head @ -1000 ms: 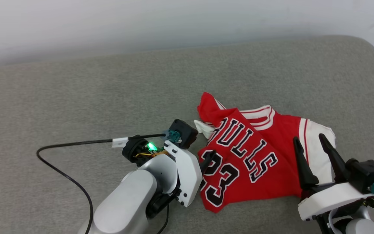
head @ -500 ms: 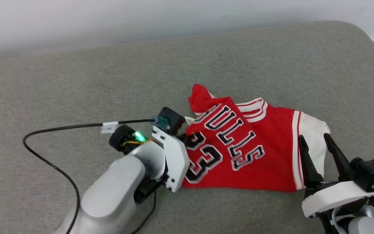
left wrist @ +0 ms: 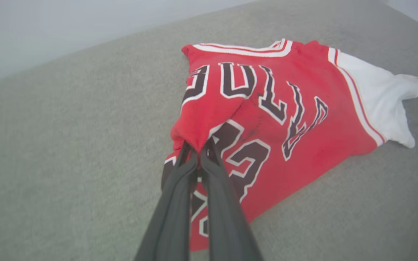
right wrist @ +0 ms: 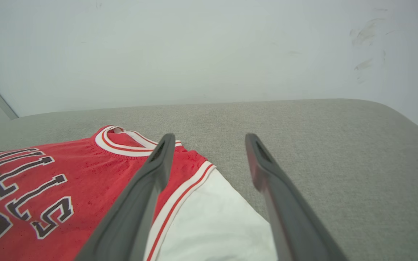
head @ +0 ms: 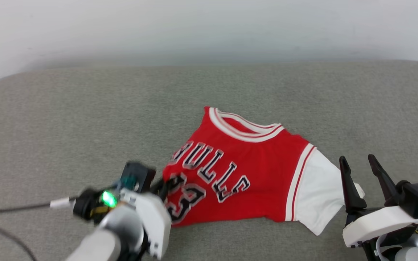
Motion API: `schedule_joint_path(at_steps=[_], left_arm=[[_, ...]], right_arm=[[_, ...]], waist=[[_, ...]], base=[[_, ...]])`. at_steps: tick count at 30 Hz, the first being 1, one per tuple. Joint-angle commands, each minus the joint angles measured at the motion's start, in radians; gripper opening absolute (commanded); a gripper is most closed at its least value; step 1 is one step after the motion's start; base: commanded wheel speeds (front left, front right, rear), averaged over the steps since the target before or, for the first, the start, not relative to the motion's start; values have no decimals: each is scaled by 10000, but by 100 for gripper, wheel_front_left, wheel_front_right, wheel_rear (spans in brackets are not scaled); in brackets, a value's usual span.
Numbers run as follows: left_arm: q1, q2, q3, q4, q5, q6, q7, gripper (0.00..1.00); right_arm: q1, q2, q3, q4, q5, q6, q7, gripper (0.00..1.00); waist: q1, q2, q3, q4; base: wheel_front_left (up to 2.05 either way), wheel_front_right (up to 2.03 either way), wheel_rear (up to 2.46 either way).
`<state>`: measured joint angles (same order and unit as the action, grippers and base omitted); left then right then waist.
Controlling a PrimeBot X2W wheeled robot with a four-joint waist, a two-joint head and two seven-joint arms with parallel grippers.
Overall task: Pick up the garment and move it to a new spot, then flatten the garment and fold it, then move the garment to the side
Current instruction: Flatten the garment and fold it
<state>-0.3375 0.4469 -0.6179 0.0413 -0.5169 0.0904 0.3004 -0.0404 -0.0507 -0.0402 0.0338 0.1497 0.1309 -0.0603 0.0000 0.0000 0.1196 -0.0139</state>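
The garment [head: 241, 170] was clamped in the left gripper [left wrist: 198, 148] for relocation, right gripper [head: 356, 158] spread empty; lifting clear seemed required next

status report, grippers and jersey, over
Left gripper shut on a fold of the garment near the numbers. Right gripper open by the white sleeve, holding nothing. Garment front-up on the grey cushion, nothing in the way.

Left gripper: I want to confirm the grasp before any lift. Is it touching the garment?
Touching. The left wrist view shows the left gripper shut on a pinched-up fold of the garment.
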Motion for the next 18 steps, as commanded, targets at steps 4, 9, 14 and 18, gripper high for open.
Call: schedule_joint_path(at_steps=[4, 9, 14, 18], left_arm=[[1928, 211, 173, -539, -734, 671, 220, 0], [3543, -142, 218, -567, -1621, 1060, 134, 10], [3765, -386, 498, -669, -1505, 1269, -876, 100], [3346, -312, 749, -887, -953, 1303, -1901, 100]], right_arm=[[184, 7, -13, -142, -9, -3, 93, 100], [216, 7, 91, -273, -105, -3, 228, 100], [384, 9, 61, -423, -200, -3, 348, 100], [497, 7, 68, -553, -287, -3, 489, 100]], waist=[[0, 0, -243, 410], [0, 0, -373, 492], [0, 0, -621, 590], [0, 0, -796, 628]], base=[[0, 0, 0], [0, 0, 0], [0, 0, 0], [0, 0, 0]])
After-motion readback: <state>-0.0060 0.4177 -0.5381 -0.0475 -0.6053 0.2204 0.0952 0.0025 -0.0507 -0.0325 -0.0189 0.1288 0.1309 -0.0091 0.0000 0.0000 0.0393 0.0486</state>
